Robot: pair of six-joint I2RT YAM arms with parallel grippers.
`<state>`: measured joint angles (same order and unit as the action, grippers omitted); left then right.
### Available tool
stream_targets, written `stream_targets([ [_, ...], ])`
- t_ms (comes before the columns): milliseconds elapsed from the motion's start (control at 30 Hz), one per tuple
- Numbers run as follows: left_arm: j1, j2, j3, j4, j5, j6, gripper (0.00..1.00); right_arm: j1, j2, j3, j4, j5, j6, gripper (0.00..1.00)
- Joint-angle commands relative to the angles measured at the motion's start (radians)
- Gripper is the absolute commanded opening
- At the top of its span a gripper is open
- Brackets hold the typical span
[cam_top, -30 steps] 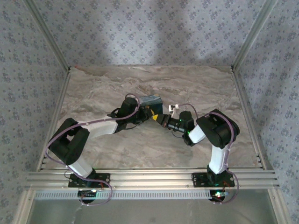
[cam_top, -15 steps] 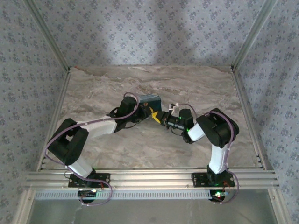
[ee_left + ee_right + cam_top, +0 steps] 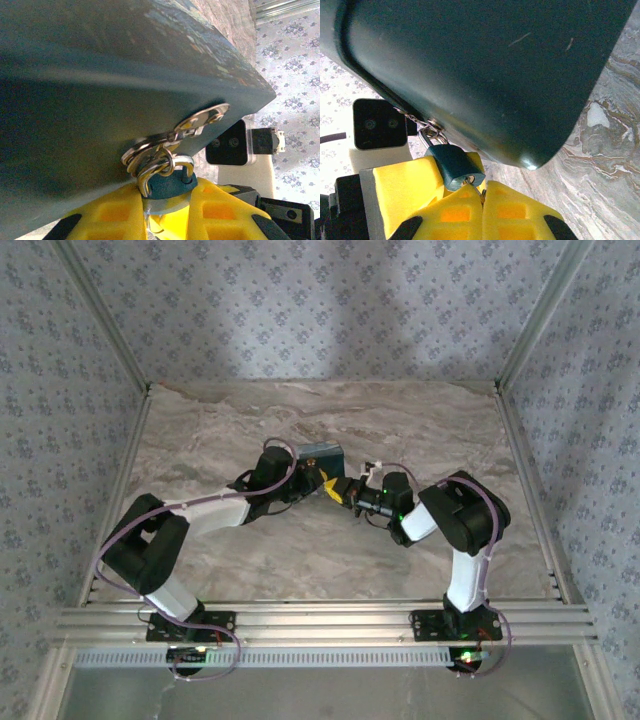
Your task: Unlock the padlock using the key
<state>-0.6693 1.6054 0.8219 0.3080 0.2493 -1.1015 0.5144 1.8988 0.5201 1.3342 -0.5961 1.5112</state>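
The padlock hangs from the metal hasp on the near edge of the box, close to the middle of the table and between the two arms. The left gripper is clamped on the padlock body, one yellow finger on each side, with the shackle standing free above them. The right gripper is fully closed. A thin sliver of metal, which we take for the key, runs from the seam of its fingers to the keyhole in the padlock's underside. We cannot tell how deep the blade sits. We judge the step in hand to be the turning of the key. Several faults are possible from here. If the blade sits in the keyway at an angle, it may jam. If we are turning before the blade is fully seated, the cylinder will not rotate and the thin key may twist in the pads. The padlock can pivot on its hasp, so turning torque may swing the body out of the left grip. Pushing too hard may shove the box farther away. The two sets of fingers are almost touching, so a small correction may make them collide.
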Motion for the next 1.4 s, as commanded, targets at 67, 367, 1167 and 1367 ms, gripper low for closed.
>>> stream_targets([
  [67,-0.025,-0.021,-0.005,0.027,0.054,0.009,0.12,0.014,-0.002,0.043,0.057,-0.048,0.046,0.00],
  [367,-0.020,-0.039,0.000,0.007,0.047,0.012,0.12,0.003,-0.007,-0.031,0.057,0.008,-0.075,0.10],
  [1167,-0.006,-0.051,0.005,-0.023,0.043,0.028,0.32,0.008,-0.059,-0.049,-0.017,0.021,-0.184,0.00],
  [1367,0.001,-0.085,-0.009,-0.052,0.023,0.040,0.39,0.010,-0.059,-0.054,-0.026,0.028,-0.177,0.00],
])
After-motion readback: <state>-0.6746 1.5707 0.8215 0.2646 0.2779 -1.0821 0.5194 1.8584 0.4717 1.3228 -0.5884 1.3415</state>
